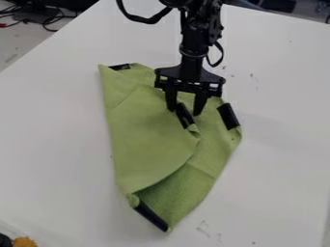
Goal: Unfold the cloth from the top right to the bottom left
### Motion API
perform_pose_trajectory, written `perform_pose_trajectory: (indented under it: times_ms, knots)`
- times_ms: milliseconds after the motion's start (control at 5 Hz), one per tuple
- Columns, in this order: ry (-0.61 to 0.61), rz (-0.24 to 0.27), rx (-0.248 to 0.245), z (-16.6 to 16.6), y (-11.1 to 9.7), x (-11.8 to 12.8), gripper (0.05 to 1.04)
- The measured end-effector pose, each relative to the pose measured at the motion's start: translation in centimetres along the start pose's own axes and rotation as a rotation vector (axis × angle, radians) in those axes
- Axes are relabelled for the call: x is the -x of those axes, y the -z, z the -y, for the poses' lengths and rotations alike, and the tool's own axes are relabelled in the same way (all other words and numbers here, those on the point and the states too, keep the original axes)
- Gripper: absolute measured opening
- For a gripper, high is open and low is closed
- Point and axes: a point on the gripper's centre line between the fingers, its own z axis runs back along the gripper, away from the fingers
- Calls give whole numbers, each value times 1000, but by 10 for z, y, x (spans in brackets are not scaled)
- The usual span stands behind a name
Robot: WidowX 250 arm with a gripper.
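The green cloth [151,140] lies on the white table, with one layer folded over and its edge running diagonally across the lower part. Black strips mark several of its corners: upper left, right, bottom, and the folded flap's corner near the middle. My gripper [185,111] hangs from the top over the upper right part of the cloth. Its two fingers stand apart, pointing down, with the flap's black strip [185,116] between and just below their tips. Whether the tips touch the cloth, I cannot tell.
The white table [58,144] surrounds the cloth on all sides. Black cables [32,18] lie beyond its upper left edge. At the bottom left corner there is a small orange thing [25,242] beside something dark.
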Motion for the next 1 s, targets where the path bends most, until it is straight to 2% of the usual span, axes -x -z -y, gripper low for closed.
perform_pose_trajectory:
  times_ms: [200,400,600,1000]
  knots:
    - [5,-9,2,1,4,1,344]
    - [9,-16,5,2,6,2,153]
    - [9,-15,7,2,5,2,73]
    - [-43,0,-1,-2,-2,3,65]
